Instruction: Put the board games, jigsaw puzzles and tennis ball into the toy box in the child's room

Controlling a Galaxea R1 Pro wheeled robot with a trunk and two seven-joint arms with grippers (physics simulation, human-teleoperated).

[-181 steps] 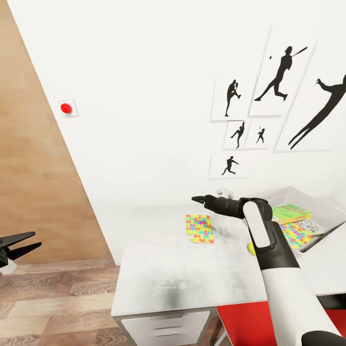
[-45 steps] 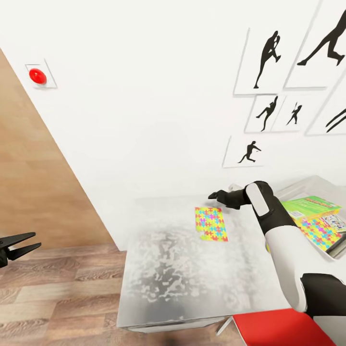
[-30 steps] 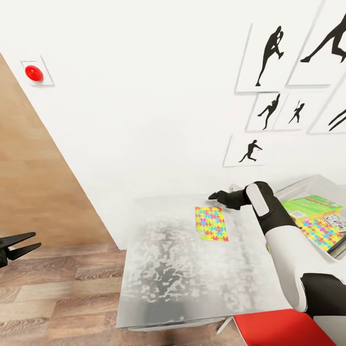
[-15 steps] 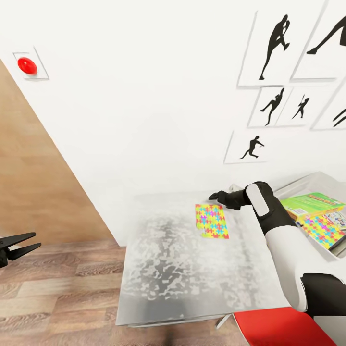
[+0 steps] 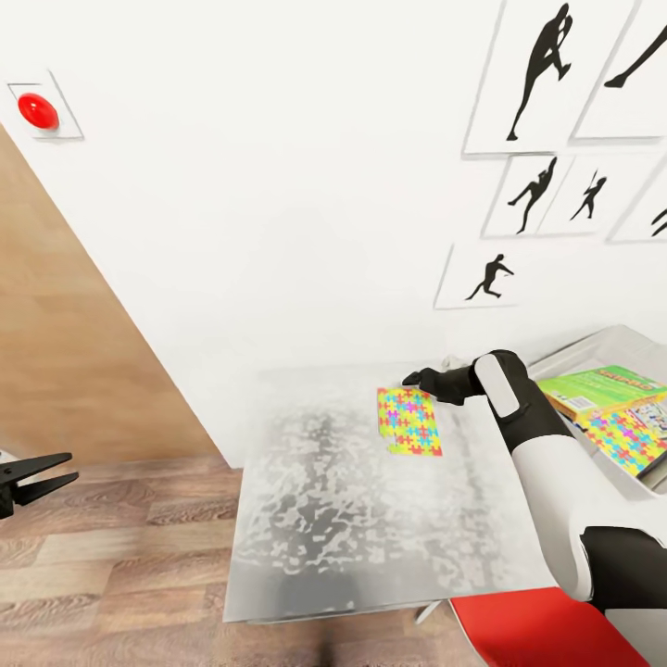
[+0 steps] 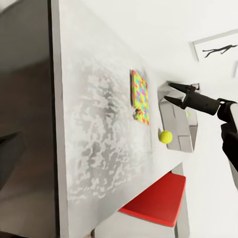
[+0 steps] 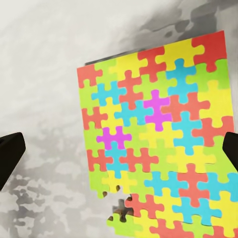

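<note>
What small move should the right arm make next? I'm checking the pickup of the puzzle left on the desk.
Probably lower the right gripper straight down onto the puzzle. Its fingers stand open above the sheet's far edge, the puzzle lies flat on the desk, and nothing is held yet. The bin waits to the right.

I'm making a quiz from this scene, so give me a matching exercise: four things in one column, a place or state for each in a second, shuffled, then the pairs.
Things:
1. jigsaw puzzle
2. tennis ball
3. right tool
4. left tool

Places or states:
A. open, over the wood floor, away from the table
B. lying flat on the table top
C. open, at the far edge of the puzzle
D. on the table beside the toy box

Pairs: 1-B, 2-D, 3-C, 4-A
</note>
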